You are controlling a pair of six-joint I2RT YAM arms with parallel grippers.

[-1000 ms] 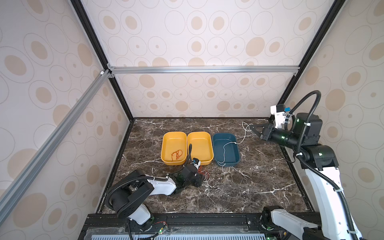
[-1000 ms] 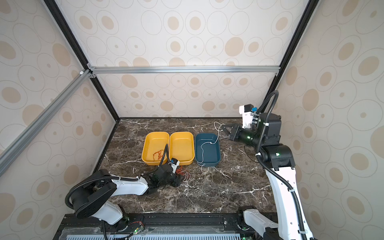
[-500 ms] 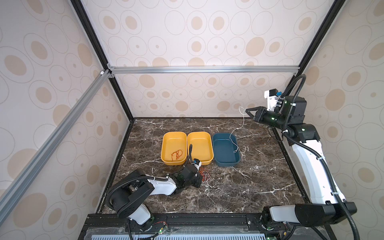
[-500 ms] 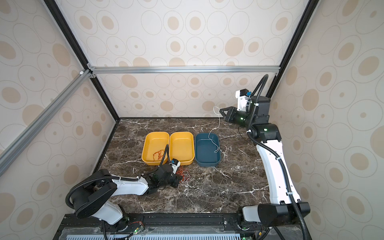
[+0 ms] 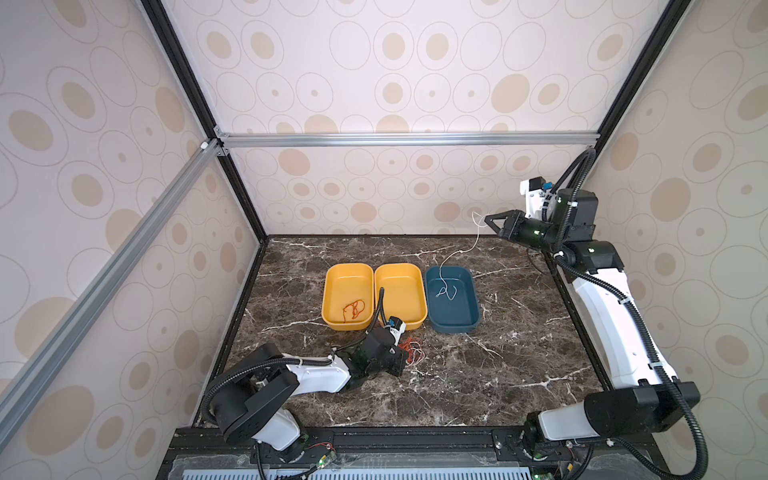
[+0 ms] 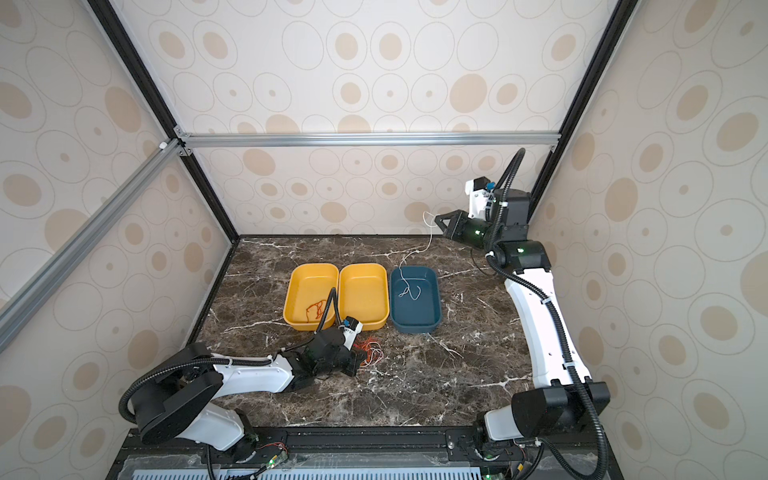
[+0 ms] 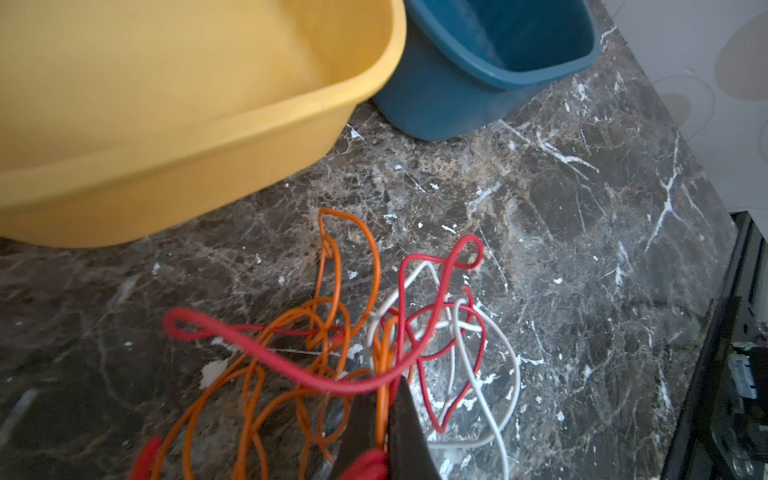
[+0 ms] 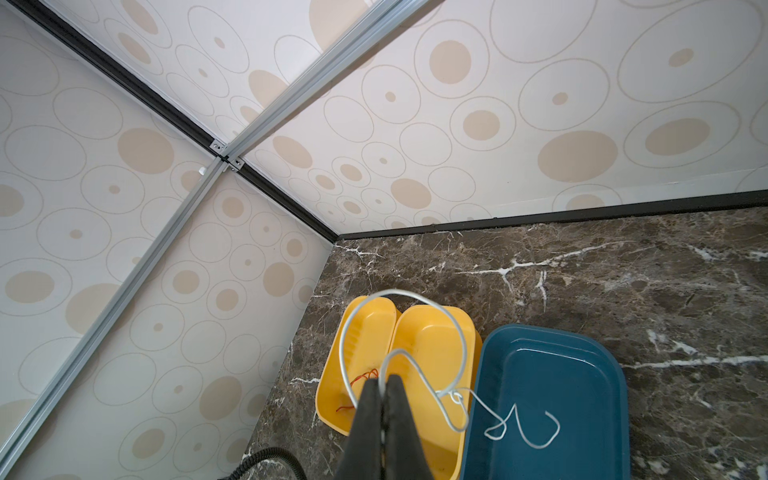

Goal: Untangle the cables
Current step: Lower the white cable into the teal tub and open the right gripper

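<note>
Our right pincer (image 5: 487, 219), high at the right of both top views, is clamped on a white cable (image 8: 399, 291) whose end trails into the blue tray (image 5: 453, 327). Our left pincer (image 7: 384, 390), low at centre, is closed inside the tangle (image 7: 390, 332) of red, orange and white strands on the table (image 5: 519, 353); which strand it pinches we cannot tell. One orange cable (image 5: 353, 309) lies in the left yellow tray (image 5: 349, 284); the middle tray (image 5: 401, 291) is bare. We judge the sorting roughly halfway.
</note>
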